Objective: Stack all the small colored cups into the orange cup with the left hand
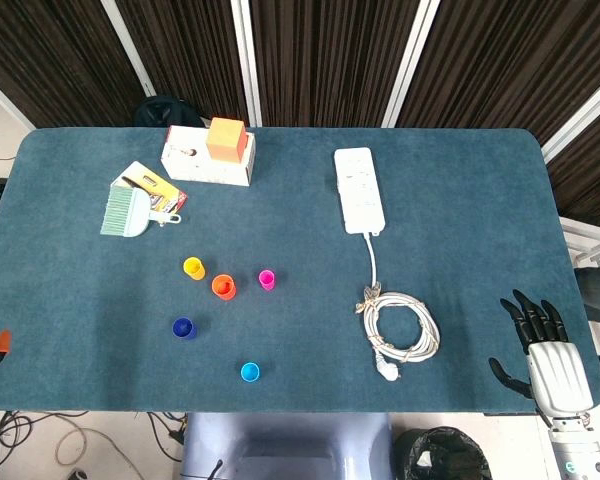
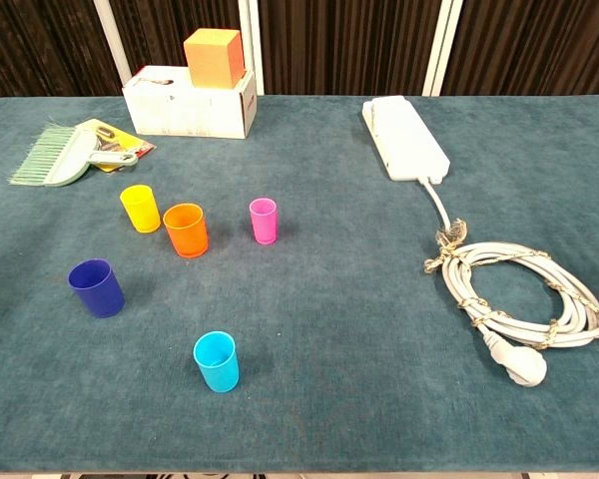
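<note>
Evidently nothing is stacked yet: all five small cups are standing upright and apart on the teal table (image 2: 339, 399), mouths up, which is how they need to be for nesting. The orange cup (image 2: 186, 230) is sitting in the middle of the group, with the yellow cup (image 2: 140, 208) just beside it toward the back left and the pink cup (image 2: 264, 220) near its right. The dark blue cup (image 2: 97, 287) is standing farther forward on the left, and the light blue cup (image 2: 217, 361) is nearest the front edge, well apart from the rest. The spread probably leaves finger room around each rim, so each one can be lifted without knocking a neighbour.

The left hand (image 1: 0, 345) is barely showing, only an orange-tipped sliver at the left edge of the head view, off the table; I cannot tell how its fingers are lying. The right hand (image 1: 546, 345) is hovering just inside the table's right edge, fingers spread and holding nothing, staying clear since the task belongs to the other arm.

Behind the cups, a small brush and a flat yellow packet are lying at the back left, a white box (image 2: 190, 103) is carrying an orange cube (image 2: 214, 58), and a white power strip (image 2: 404, 138) is trailing its coiled cable (image 2: 514, 299) down the right side, out of the working area.
</note>
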{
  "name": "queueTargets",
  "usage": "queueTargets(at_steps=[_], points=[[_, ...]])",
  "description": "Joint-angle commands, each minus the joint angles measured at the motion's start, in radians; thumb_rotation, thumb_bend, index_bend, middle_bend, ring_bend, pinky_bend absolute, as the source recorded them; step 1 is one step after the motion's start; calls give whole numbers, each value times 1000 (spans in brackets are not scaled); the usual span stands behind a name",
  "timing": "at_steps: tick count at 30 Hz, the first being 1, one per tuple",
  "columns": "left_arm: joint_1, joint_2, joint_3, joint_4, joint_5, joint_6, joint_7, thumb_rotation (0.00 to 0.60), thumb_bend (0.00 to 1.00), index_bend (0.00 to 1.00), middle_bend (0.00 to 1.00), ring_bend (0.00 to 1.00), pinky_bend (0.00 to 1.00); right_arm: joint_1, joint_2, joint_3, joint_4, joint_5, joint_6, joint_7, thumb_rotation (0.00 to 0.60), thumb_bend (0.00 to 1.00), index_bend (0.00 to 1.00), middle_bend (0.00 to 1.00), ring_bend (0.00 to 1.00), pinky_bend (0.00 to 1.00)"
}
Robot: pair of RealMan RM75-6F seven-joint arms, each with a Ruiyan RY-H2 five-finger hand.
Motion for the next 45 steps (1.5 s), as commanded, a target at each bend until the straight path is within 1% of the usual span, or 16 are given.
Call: queueTargets(at_steps=[1,20,25,30,34,38,41,45], points=[[1,0,-1,0,-2,1,1,600,307,149,84,0,0,0,1,0,0,0,0,1,600,337,118,45,124,61],[-2,1,1,1,-1,-10,-3,600,307,144,83,0,0,-6,7,7,-4,10,11,-5,600,337,119,45,124,61],[-4,-2,2,2,1,-11,2,600,274,142,83,0,0,-6,8,8,-3,16,8,-5,600,336,118,45,124,61],[-7,-4,5,2,-2,-21,14,600,263,141,83,0,0,-6,9,10,-3,19,8,-7,600,337,118,46,124,61],[-14,-5,9,2,5,-34,19,600,206,141,80,0,0,-6,9,8,-5,17,8,-9,600,337,119,45,124,61],[-36,-2,30,4,36,-79,23,600,167,141,75,0,0,-6,8,9,-4,20,6,-11,600,336,118,45,124,61],[-67,7,56,-2,87,-135,16,600,166,141,74,0,0,-7,8,12,-4,24,8,-12,600,337,118,46,124,61],[-122,19,69,-22,125,-223,29,600,166,141,73,0,0,-8,9,14,-4,26,10,-11,600,336,119,45,124,61]])
